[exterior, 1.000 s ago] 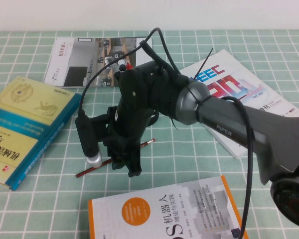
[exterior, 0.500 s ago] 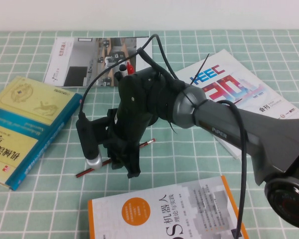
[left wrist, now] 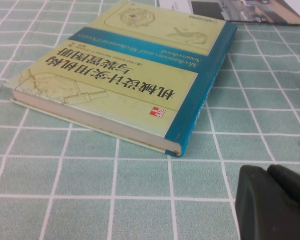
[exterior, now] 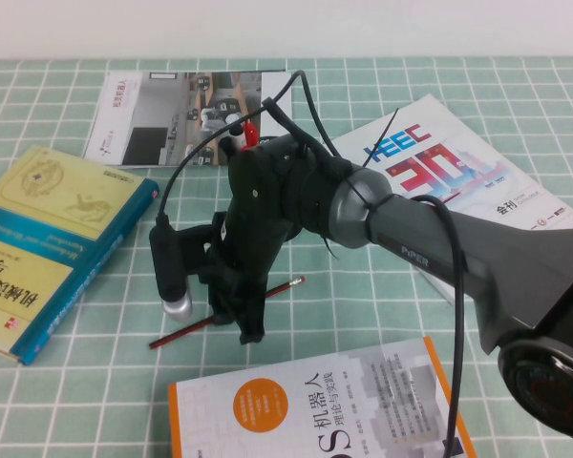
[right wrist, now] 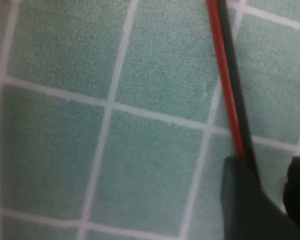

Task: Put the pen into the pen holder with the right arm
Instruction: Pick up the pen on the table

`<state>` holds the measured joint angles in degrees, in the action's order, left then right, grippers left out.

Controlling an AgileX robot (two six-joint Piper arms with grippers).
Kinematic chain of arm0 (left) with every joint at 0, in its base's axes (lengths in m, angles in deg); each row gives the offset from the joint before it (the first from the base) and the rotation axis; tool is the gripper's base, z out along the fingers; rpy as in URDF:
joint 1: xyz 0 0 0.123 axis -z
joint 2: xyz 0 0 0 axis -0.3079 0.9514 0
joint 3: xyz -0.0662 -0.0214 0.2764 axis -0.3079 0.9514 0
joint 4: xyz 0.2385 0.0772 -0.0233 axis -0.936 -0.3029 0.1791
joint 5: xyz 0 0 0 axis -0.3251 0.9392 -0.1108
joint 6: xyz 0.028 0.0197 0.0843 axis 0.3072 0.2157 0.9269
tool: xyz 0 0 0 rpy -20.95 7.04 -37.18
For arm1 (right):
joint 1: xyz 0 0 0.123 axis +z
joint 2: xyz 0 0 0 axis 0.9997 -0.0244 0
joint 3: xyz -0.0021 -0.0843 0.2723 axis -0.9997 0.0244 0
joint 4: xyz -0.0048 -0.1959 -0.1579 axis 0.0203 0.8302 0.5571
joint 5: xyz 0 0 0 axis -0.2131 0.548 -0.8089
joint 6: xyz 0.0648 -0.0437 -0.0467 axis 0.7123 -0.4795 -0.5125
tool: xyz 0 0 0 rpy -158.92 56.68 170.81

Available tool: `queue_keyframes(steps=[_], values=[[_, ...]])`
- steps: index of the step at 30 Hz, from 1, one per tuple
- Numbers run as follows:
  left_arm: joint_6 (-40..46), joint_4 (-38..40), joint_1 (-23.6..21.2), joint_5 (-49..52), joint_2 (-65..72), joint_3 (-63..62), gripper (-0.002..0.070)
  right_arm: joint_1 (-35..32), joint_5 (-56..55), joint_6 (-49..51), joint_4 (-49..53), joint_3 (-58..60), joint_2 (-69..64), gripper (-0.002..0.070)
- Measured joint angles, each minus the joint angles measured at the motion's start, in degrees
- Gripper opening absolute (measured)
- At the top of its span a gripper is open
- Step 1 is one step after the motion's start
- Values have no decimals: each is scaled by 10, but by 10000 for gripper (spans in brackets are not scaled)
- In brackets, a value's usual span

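The pen [exterior: 186, 328] lies slantwise on the green checked cloth, its red tip [exterior: 296, 281] pointing right. My right gripper [exterior: 244, 320] is lowered straight onto the pen's middle. In the right wrist view the pen [right wrist: 225, 75] runs down into the gap beside one black finger [right wrist: 242, 200], and the right gripper [right wrist: 270, 172] is open around it. The pen holder is hidden behind the right arm's wrist; only pen tops [exterior: 248, 134] poke out above it. My left gripper [left wrist: 267, 172] hovers shut over the cloth, close to the yellow book.
A yellow and teal book [exterior: 48, 239] [left wrist: 130, 75] lies at the left. A brochure [exterior: 162, 114] lies at the back, a white magazine [exterior: 449, 172] at the right, and an orange and white book [exterior: 315, 410] at the front edge.
The right gripper's fingers have narrowed around the pen. The arm has lowered slightly, and the pen has slid a little to the right and toward the front.
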<state>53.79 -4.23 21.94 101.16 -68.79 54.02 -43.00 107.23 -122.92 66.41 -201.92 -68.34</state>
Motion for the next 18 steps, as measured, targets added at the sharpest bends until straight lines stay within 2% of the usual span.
queue_keyframes(steps=[7,18], values=[[0,0,0,0,0,0,-4,0,69,15,-3,-2,0,104],[0,0,0,0,0,0,-4,2,77,54,19,-4,0,84]])
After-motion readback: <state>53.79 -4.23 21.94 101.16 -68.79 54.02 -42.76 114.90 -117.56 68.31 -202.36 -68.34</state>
